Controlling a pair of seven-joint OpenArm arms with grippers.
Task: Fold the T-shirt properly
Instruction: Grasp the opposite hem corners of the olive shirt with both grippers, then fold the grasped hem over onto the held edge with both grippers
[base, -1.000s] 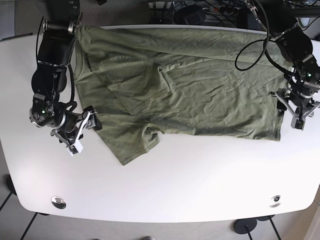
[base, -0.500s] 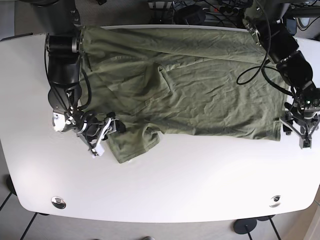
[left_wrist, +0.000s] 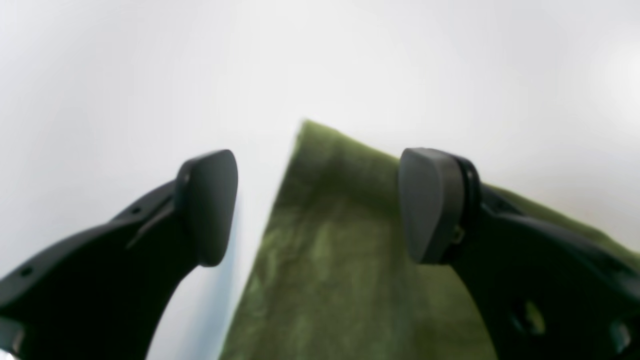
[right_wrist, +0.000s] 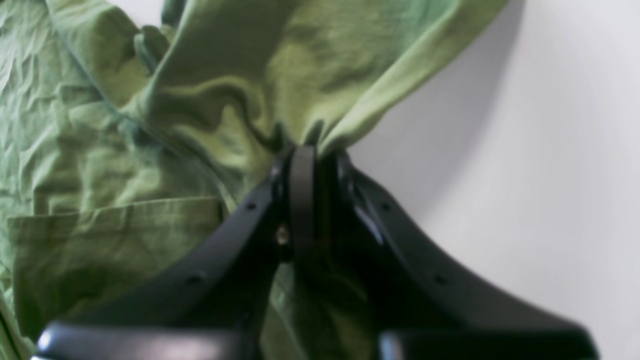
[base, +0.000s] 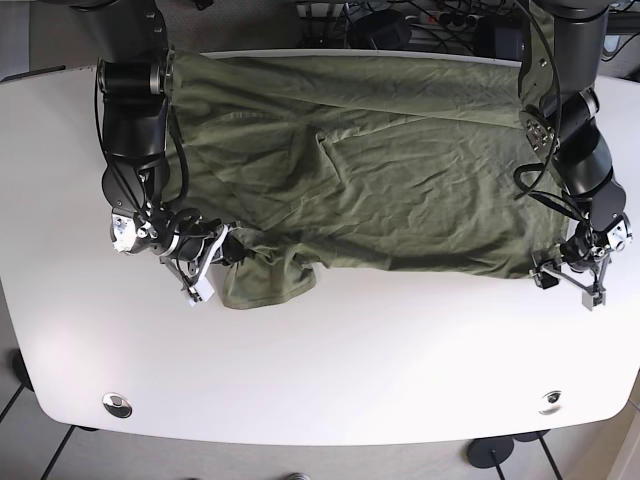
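The olive green T-shirt (base: 400, 170) lies spread and wrinkled across the white table (base: 350, 370). My right gripper (base: 222, 258), at the left of the base view, is shut on a bunched fold of the shirt's sleeve; in the right wrist view the cloth (right_wrist: 240, 100) is pinched at the fingertips (right_wrist: 300, 155). My left gripper (base: 570, 275) is open at the shirt's lower right hem corner. In the left wrist view that corner (left_wrist: 325, 225) lies between the two spread fingers (left_wrist: 210, 205), which hold nothing.
Cables and power strips (base: 400, 20) lie behind the table's back edge. Two round metal grommets (base: 117, 403) (base: 550, 401) sit near the front edge. Bare white table surface runs along the front, below the shirt.
My right gripper has moved to the right with the sleeve, bunching the cloth inward. My left gripper has moved down and slightly left to the hem corner, still open.
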